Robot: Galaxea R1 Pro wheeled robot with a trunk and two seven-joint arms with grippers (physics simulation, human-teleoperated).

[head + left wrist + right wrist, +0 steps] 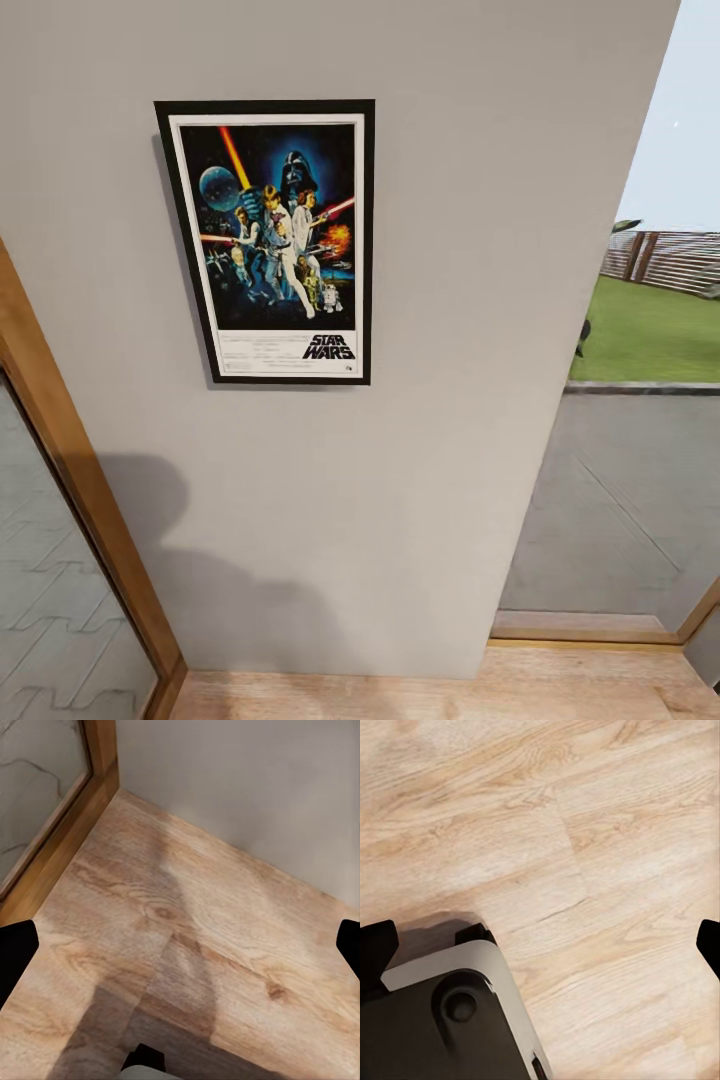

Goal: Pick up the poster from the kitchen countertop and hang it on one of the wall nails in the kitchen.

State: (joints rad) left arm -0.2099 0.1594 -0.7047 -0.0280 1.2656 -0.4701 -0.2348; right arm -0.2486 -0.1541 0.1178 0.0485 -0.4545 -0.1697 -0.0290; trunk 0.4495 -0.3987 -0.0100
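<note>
Already hung:
Head: poster (272,242) flat on grey wall (480,300), nothing holding it; hang step looks done.
Left wrist: left pincer (180,945) wide open, empty, over wood floor (225,945) near wall.
Right wrist: right pincer (540,945) wide open, empty, above robot base (442,1027).
Next: judge just confirm, back off.

The grey wall (450,400) blocks forward passage with the poster (270,240) flat against it, a wooden door frame (80,500) bounds the left side, and the wood floor (187,945) below both end effectors lies unobstructed except beside the robot base (442,1027).
</note>
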